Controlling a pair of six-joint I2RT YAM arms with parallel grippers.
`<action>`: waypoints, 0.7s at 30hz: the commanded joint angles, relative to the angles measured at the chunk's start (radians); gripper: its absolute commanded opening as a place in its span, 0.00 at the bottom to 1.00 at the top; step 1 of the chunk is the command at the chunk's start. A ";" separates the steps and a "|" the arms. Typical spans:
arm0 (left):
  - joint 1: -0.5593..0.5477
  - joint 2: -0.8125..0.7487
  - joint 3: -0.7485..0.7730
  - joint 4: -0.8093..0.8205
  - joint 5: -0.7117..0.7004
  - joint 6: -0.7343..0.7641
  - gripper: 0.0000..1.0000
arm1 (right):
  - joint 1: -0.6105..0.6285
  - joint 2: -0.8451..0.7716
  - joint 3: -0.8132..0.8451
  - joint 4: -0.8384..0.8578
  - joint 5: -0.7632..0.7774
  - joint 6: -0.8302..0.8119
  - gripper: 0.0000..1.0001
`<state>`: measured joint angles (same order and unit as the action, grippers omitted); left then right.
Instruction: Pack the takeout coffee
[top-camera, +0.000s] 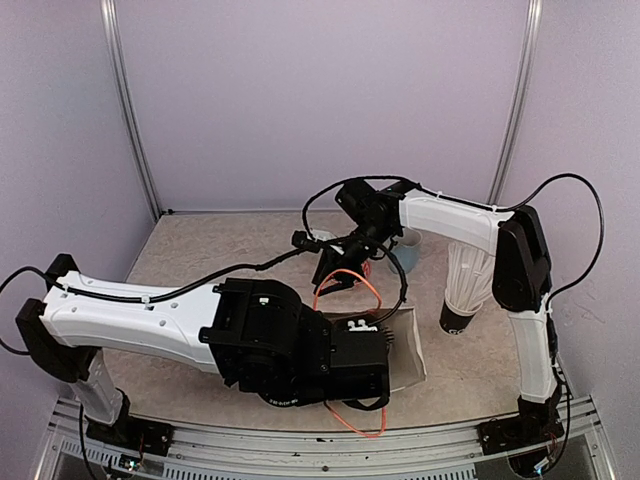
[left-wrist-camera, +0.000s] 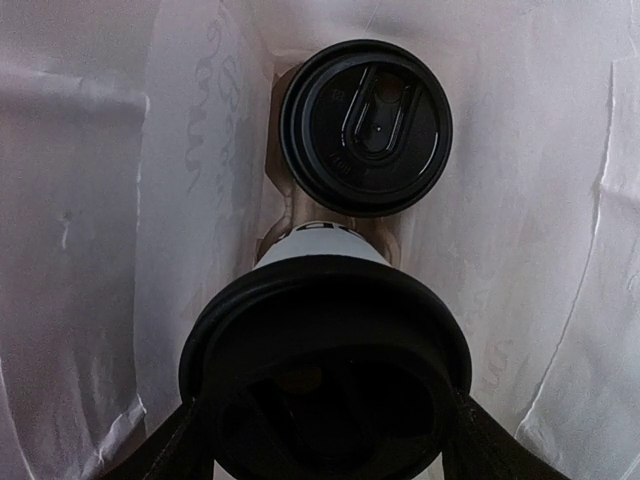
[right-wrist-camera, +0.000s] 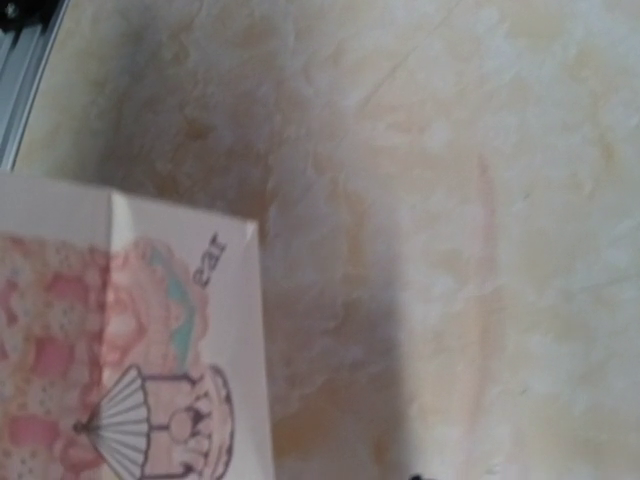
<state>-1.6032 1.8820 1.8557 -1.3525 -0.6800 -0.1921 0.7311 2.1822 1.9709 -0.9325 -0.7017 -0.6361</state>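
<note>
Left gripper (left-wrist-camera: 325, 400): fingers (left-wrist-camera: 175, 445) were found set against opposite sides of the black lid of the near cup (left-wrist-camera: 325, 360), jaws wide and closed on it. This cup's white body showed below the lid, with black lettering near the base.

The far cup (left-wrist-camera: 365, 125) stood just beyond the near one, lid on, sip slot facing up. Both cups were inside the white paper bag (top-camera: 407, 350), whose creased walls rose on every side in the left wrist view. Brown cardboard holder (left-wrist-camera: 272, 165) was visible around the far cup and between the two cups. Whether the near cup's base was seated in it could not be determined.

In the overhead view the left arm reached across the near edge of the table (top-camera: 220, 250), wrist directly over the bag mouth, concealing the cups.

Right gripper (top-camera: 335, 268): it hung above the table behind the bag, near a loop of the bag's orange cord handle. Its own camera did not show the fingers, and the overhead view was too dark to settle whether the jaws were open or closed. That camera showed bare table and the corner of the bag's pink printed outside (right-wrist-camera: 130, 350) bearing a fan motif.

Light blue mug (top-camera: 410, 248) stood behind the right wrist. A dark cup of white straws (top-camera: 465, 285) stood near the right arm, well apart from the bag.
</note>
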 joint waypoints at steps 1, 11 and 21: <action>0.014 0.008 -0.030 0.030 -0.001 0.028 0.52 | 0.009 -0.052 -0.043 0.011 -0.005 -0.011 0.38; 0.024 0.062 -0.088 -0.005 -0.081 0.078 0.52 | 0.009 -0.069 -0.089 0.028 -0.030 -0.009 0.38; 0.043 0.037 -0.151 0.111 -0.052 0.112 0.52 | 0.010 -0.089 -0.151 0.062 -0.052 0.027 0.38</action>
<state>-1.5703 1.9442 1.7470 -1.3174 -0.7265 -0.1055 0.7311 2.1498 1.8477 -0.9020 -0.7300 -0.6327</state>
